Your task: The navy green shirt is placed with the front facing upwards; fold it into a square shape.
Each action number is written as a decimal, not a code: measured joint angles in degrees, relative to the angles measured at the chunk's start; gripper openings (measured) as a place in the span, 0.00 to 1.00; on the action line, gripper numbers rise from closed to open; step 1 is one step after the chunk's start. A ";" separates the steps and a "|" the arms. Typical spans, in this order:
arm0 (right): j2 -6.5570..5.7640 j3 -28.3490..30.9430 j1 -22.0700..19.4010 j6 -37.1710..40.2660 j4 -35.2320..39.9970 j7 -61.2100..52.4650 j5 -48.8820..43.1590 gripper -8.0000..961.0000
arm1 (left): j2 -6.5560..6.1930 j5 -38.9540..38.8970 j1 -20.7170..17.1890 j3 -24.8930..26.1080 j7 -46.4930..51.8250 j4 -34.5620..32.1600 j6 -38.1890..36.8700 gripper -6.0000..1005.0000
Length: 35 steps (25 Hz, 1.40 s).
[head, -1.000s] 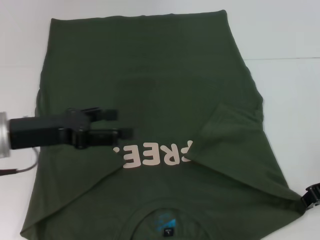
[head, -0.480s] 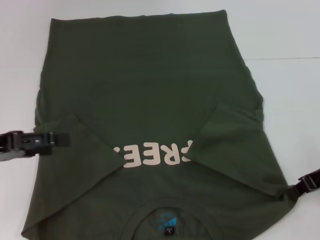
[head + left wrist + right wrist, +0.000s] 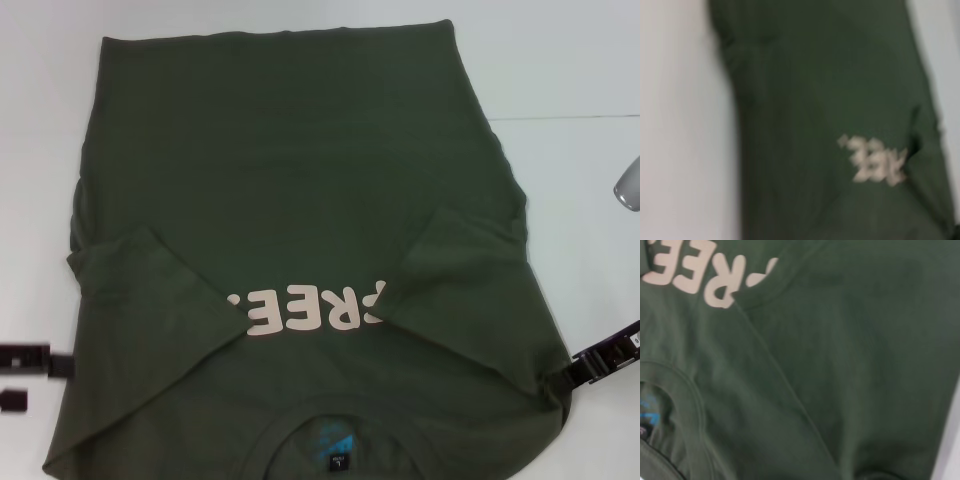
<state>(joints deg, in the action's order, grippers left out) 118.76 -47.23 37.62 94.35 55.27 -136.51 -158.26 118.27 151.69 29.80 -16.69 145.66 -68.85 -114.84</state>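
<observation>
The navy green shirt [image 3: 300,170] lies flat on the white table [image 3: 570,60], collar and small blue neck label [image 3: 340,462] nearest me. Both sleeves are folded inward over the chest, partly covering the pale lettering [image 3: 305,310]. My left gripper [image 3: 45,382] is open at the left edge of the head view, just off the shirt's left side and holding nothing. My right gripper [image 3: 575,375] is at the shirt's right shoulder corner, shut on the bunched edge. The right wrist view shows the lettering [image 3: 705,275] and collar seam close up. The left wrist view shows the shirt [image 3: 830,100] lengthwise.
Bare white table surrounds the shirt on the left [image 3: 40,150] and right. A grey rounded object [image 3: 628,185] pokes in at the right edge. The hem reaches the table's far side.
My left gripper has drawn back from over the chest to the left edge, leaving the left sleeve folded inward. The right gripper has shifted inward and the right shoulder corner has bunched.
</observation>
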 joint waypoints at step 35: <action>0.16 -0.01 3.54 -0.48 -2.52 1.30 0.11 0.05 | 0.37 8.94 -0.51 -1.14 -0.01 10.80 7.94 0.83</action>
<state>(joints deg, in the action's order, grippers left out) 118.92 -47.25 41.16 93.88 52.74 -135.21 -158.14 118.64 160.63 29.29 -17.83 145.65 -58.05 -106.90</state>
